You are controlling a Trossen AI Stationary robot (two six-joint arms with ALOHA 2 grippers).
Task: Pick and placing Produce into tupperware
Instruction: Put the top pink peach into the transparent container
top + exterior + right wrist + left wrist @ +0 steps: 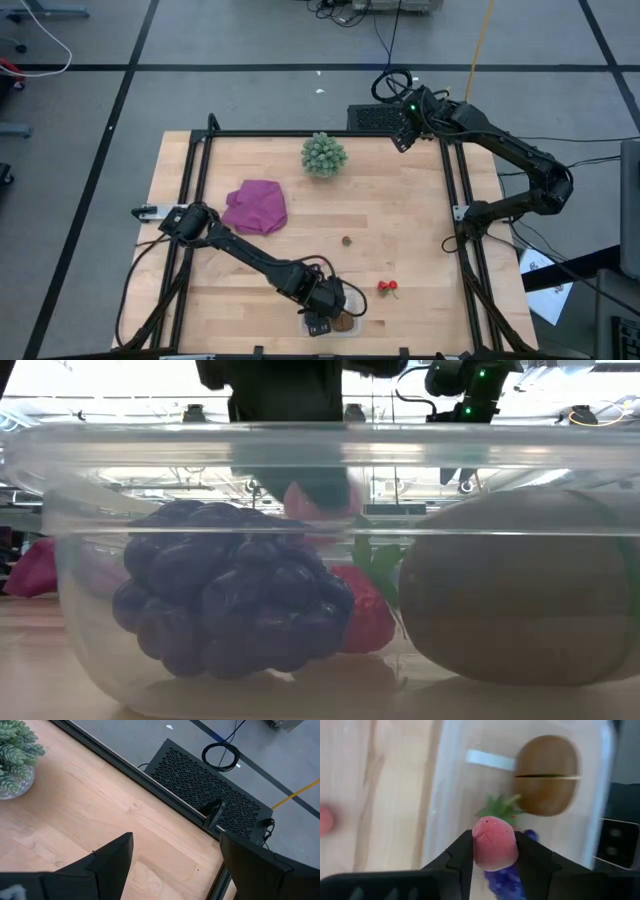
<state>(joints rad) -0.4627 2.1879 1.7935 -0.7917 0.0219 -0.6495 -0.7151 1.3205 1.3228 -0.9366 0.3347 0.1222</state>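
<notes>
The clear tupperware (352,322) stands at the table's near edge. In it lie a brown kiwi (520,600), a dark purple grape cluster (230,600) and a red berry (365,615) with green leaves. My left gripper (492,851) hangs over the tub, shut on a pink berry (492,842). Two red berries (387,288) and a small dark piece (346,240) lie on the table right of and beyond the tub. My right gripper (175,850) waits open above the table's far right corner. My left gripper pinches the pink berry by its two sides (479,851) between its two fingers (462,857), coming from above and pointing down. The berry (320,500) is lifted clear, at about the height of the tub's rim and above the fruits inside.
A pale green bushy ball (324,155) stands near the far edge. A magenta cloth (257,207) lies bunched on the left half. A black rail frame (455,200) borders the wooden table. A small dark piece lies on the wood (400,220) between the ball and the tub.
</notes>
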